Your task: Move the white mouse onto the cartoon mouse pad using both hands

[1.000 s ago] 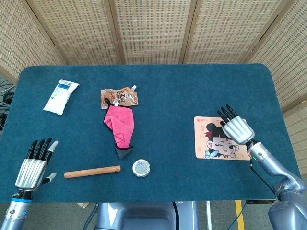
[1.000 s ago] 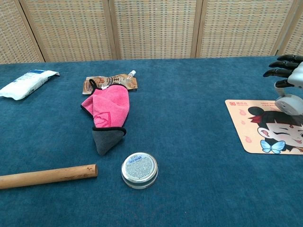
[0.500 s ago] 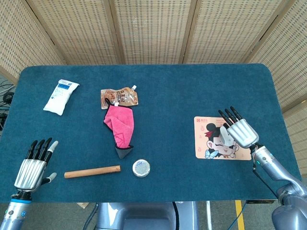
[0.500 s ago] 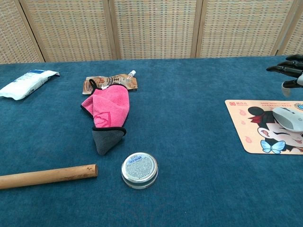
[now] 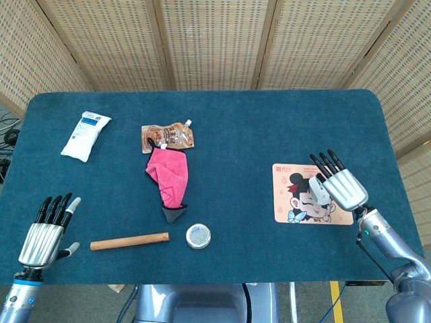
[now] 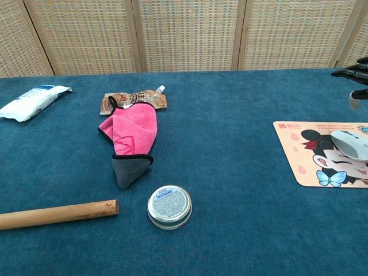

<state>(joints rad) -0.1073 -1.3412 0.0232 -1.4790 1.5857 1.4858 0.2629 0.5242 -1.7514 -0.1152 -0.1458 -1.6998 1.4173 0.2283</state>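
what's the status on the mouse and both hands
Left hand open, idle. Right hand open, above the pad's right side. Mouse resting on pad. Nothing in the way.

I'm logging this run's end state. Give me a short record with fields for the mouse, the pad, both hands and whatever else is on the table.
mouse: white mouse lies on the pad, released
pad: cartoon mouse pad flat on the table's right side
right hand: right hand open, fingers spread, over the pad's right part beside the mouse
left hand: left hand open, at the near left edge, holding nothing
other items: white packet, brown pouch, pink cloth, wooden stick, round tin
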